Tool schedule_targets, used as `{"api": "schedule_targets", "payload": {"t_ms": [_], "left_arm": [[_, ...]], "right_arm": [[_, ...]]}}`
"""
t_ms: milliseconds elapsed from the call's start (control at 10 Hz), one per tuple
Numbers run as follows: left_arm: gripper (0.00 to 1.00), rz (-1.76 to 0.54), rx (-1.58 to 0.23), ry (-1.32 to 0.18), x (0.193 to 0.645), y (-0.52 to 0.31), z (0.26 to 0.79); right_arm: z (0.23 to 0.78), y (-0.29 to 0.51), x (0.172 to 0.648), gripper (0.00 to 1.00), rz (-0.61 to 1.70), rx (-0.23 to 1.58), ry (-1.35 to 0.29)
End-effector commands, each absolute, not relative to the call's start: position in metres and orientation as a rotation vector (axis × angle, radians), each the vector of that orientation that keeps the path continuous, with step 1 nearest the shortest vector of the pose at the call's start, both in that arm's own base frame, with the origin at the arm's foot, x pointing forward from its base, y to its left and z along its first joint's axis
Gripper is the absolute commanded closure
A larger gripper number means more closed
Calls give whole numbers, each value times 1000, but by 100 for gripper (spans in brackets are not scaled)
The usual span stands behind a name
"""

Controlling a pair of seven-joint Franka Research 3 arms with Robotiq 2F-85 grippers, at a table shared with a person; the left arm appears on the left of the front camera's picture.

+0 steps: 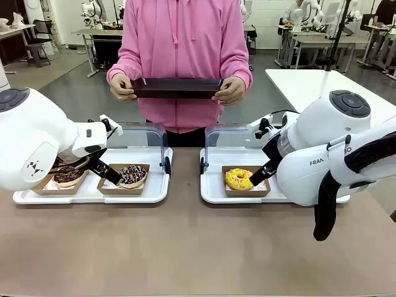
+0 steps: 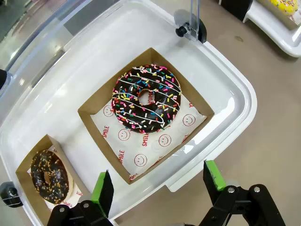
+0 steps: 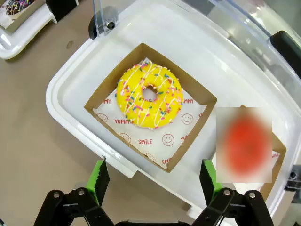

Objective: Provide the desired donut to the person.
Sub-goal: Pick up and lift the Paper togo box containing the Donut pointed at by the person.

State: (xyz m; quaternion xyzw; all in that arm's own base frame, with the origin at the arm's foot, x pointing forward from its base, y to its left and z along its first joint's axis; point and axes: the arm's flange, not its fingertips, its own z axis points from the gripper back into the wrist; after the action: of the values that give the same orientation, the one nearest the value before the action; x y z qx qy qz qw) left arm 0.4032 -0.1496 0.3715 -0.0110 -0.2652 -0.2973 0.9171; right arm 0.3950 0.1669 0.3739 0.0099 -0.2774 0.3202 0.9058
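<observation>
Across the table the person (image 1: 183,37), in a pink hoodie, holds a dark tray (image 1: 176,88) level in both hands. A chocolate donut with coloured sprinkles (image 2: 146,99) (image 1: 132,174) lies in a cardboard box, and my left gripper (image 2: 157,183) (image 1: 105,171) hovers open just above its near edge. A yellow sprinkled donut (image 3: 149,95) (image 1: 239,179) lies in its own box, with my right gripper (image 3: 154,178) (image 1: 261,174) open over it. A chocolate donut with nut crumbs (image 2: 49,175) (image 1: 67,176) sits left of the sprinkled one. Nothing is held.
The donut boxes rest in two white trays (image 1: 154,193) (image 1: 210,195) with clear lids (image 1: 139,135) standing open at the back. A second cardboard box (image 3: 278,150) lies beside the yellow donut's box. Bare brown tabletop (image 1: 185,247) spreads in front of the trays.
</observation>
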Motion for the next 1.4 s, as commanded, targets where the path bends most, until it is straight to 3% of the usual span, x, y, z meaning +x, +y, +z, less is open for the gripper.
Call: {"api": "schedule_targets", "payload": {"t_ms": [0,1100,1300], "left_arm": [[0,-612,-22,-546,403,-150,371],[0,-642,-8,-555,389,-143,382],[0,-718,-54,-512,365,-99,417]], "right_arm": [[374,167,395,0,661,21,-573],[374,167,395,0,661,20,-573],[427,117,371,0,753,122,-551]]}}
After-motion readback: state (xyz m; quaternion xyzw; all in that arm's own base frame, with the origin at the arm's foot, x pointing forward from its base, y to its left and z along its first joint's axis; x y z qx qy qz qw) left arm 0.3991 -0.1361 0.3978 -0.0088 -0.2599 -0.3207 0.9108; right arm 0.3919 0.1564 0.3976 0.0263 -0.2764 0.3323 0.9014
